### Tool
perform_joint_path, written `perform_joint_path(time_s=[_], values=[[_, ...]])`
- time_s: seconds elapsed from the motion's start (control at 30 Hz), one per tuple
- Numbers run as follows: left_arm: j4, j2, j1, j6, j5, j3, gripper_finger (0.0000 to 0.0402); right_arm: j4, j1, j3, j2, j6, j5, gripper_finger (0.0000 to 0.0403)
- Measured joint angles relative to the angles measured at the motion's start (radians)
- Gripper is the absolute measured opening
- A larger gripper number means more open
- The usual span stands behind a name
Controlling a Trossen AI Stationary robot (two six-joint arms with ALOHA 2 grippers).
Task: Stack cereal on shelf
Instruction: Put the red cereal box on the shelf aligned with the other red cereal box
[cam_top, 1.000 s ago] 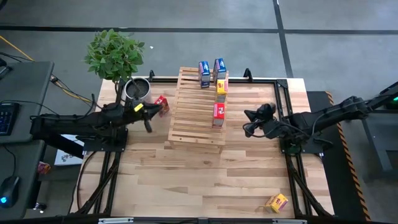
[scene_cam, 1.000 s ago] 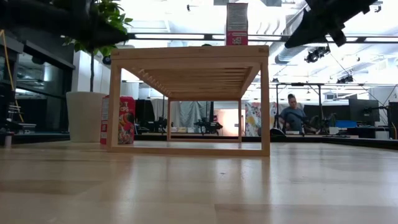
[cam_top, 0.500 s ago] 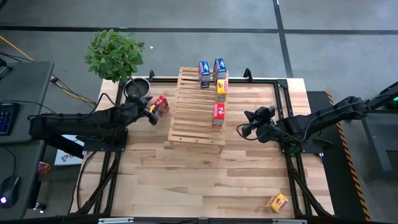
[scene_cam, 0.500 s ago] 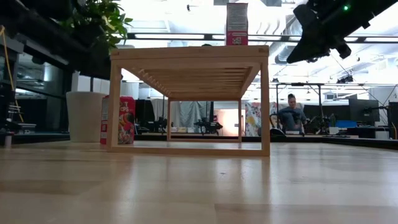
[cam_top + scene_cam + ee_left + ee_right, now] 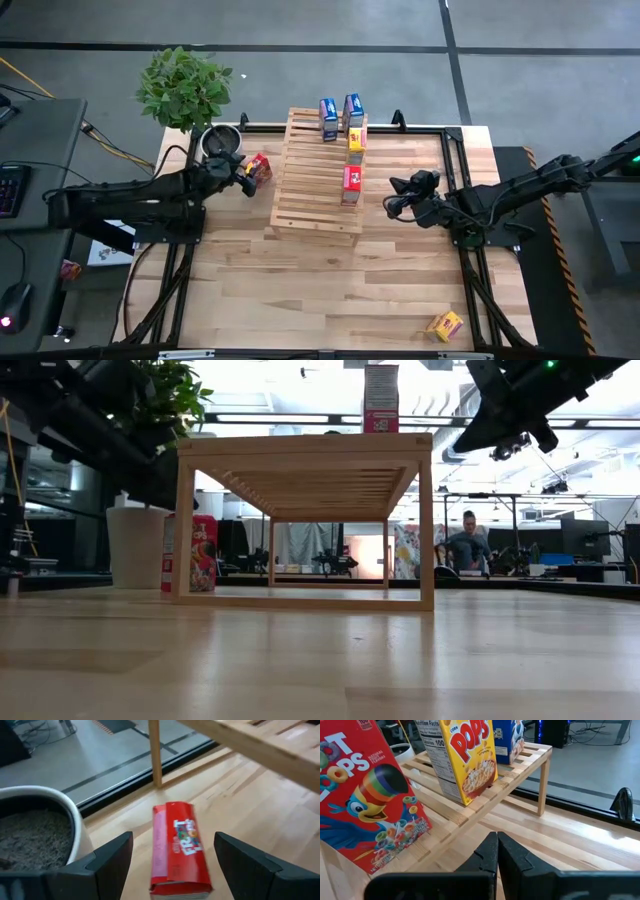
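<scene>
Plank tabletop (image 5: 330,280) bears slatted wooden shelf (image 5: 312,190).

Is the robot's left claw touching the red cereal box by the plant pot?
Apart. The left wrist view shows the left gripper open, with bare table between each finger and the red cereal box.

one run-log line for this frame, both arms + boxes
left gripper: open over red box on table | right gripper: shut, beside shelf | shelf: four boxes | yellow box: table front
</scene>
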Motion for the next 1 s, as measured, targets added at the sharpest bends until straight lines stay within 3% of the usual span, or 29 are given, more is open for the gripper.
perform_joint_path(time_s=[1.0], values=[[0.049, 0.183, 0.049, -0.035, 0.055, 0.0, 0.0271, 0.003, 0.0, -0.001, 0.0, 0.025, 0.005, 0.0]])
